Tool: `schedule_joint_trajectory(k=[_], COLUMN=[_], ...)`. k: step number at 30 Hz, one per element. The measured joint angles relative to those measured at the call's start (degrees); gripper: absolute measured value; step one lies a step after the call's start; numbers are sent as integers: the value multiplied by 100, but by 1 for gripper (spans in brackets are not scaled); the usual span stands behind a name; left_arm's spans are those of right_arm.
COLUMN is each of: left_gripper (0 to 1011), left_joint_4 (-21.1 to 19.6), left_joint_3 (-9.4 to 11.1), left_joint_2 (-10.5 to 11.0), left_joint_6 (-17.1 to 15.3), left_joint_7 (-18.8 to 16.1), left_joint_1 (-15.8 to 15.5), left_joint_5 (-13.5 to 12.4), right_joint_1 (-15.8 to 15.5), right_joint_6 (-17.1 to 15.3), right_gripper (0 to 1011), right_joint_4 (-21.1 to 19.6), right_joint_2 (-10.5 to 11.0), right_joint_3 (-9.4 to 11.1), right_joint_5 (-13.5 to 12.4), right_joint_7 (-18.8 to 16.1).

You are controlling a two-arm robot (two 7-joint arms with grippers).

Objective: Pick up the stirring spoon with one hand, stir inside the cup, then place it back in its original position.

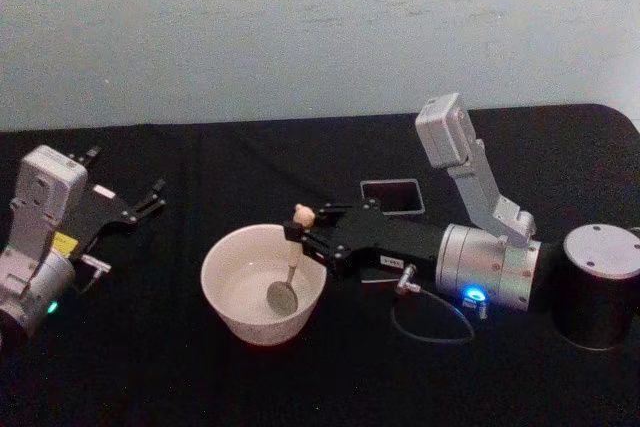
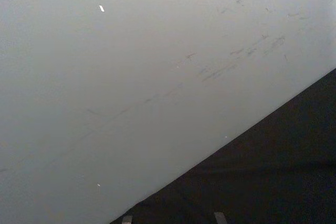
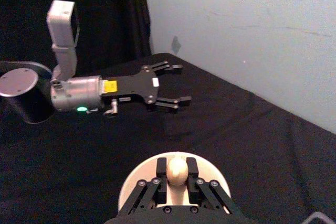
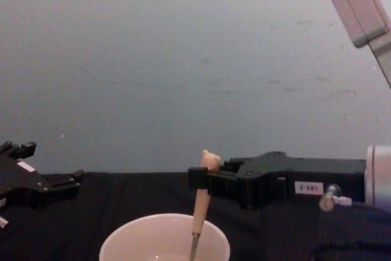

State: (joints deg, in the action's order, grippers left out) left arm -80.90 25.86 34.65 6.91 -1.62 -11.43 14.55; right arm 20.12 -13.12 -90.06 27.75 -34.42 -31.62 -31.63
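the cup (image 1: 238, 319) is a wide, round, cream-white bowl shape with a thin rim and a smooth matte wall. it stands upright on a table (image 1: 150, 377) covered with black cloth. in the chest view the cup (image 4: 131, 244) sits low at centre, with its rim facing up.

the spoon (image 1: 291, 265) is slim. it has a cream-beige handle topped by a small rounded knob, a thin dark neck and a small shiny metal bowl. it stands nearly upright, slightly tilted, with the metal bowl down inside the cup near the floor. the handle (image 4: 200, 206) rises above the rim.

the right gripper (image 1: 297, 237) is black with blocky fingers on a silver-white wrist joint. it reaches in level from the right, over the cup's right rim. its fingers are clamped narrowly on the upper handle, just below the knob. the right wrist view shows the knob (image 3: 178, 169) pinched between the two finger pads (image 3: 160, 167), above the cup (image 3: 131, 190).

the holder (image 1: 392, 196) is a small dark grey square box. it sits on the cloth behind the right gripper, apart from the cup.

the left gripper (image 1: 125, 175) is parked at the left, well apart from the cup. its fingers are spread wide and hold nothing.

a pale, lightly scuffed wall (image 2: 131, 77) stands behind the table.
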Motion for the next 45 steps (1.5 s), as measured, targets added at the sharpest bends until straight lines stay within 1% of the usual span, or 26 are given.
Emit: schedule_joint_trajectory(k=[3,7,13,23,31,39,45], left_gripper=[1001,1001,1002,1001,1001,1001,1001], left_joint_4=[0,0,0,0,0,0,0], left_joint_3=[0,0,0,0,0,0,0], left_joint_2=[0,0,0,0,0,0,0], left_joint_6=[0,0,0,0,0,0,0], left_joint_7=[0,0,0,0,0,0,0], left_joint_1=[0,0,0,0,0,0,0], left_joint_5=[0,0,0,0,0,0,0], right_joint_1=[-34,-23,59,134,156,171,141], right_joint_6=[-16,-32,-33,-25,-19,-2,38], right_gripper=[204,205,205,205,205,204,205], right_joint_4=[-75,-118,-122,-143,-219,-283,-418], right_joint_2=[35,15,-45,-77,-47,23,143], right_joint_3=[-38,-66,-73,-58,23,153,304], right_joint_5=[-34,-80,-134,-245,-386,-548,-729], right_joint_7=[-8,17,88,132,200,265,290])
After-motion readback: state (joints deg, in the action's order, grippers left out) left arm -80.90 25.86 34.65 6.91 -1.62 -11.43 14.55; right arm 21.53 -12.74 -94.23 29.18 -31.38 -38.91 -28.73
